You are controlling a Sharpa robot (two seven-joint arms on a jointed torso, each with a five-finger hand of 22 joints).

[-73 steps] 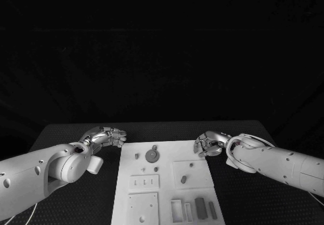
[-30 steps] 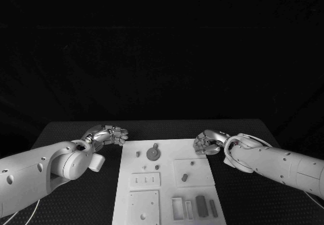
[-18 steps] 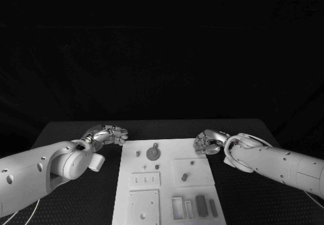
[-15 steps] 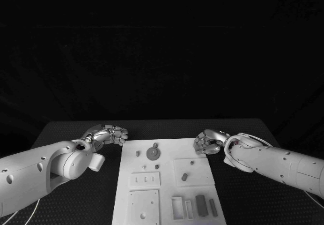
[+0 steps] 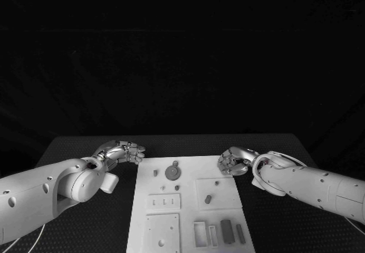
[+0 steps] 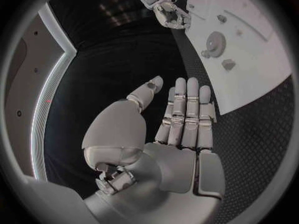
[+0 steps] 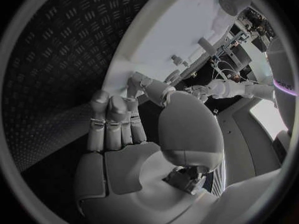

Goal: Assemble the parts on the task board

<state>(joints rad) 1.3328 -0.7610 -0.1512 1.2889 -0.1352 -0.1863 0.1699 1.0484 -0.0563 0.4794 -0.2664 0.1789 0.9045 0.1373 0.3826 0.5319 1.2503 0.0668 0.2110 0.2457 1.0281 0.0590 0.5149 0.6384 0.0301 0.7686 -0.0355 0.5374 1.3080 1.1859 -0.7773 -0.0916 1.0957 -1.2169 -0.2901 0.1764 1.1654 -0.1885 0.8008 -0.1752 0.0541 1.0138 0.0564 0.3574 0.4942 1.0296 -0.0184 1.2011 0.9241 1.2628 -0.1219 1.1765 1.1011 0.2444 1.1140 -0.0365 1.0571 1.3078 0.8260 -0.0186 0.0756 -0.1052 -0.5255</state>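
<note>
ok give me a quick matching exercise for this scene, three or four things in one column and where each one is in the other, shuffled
Things:
1. left robot hand
2. right robot hand
3. round disc part
4. task board

Places:
a. at the board's far right corner
b. middle of the table, between the two arms
c. over the black table, off the board's far left corner
d. on the board's far end, near its left side

Pairs: 1-c, 2-a, 3-d, 4-b
</note>
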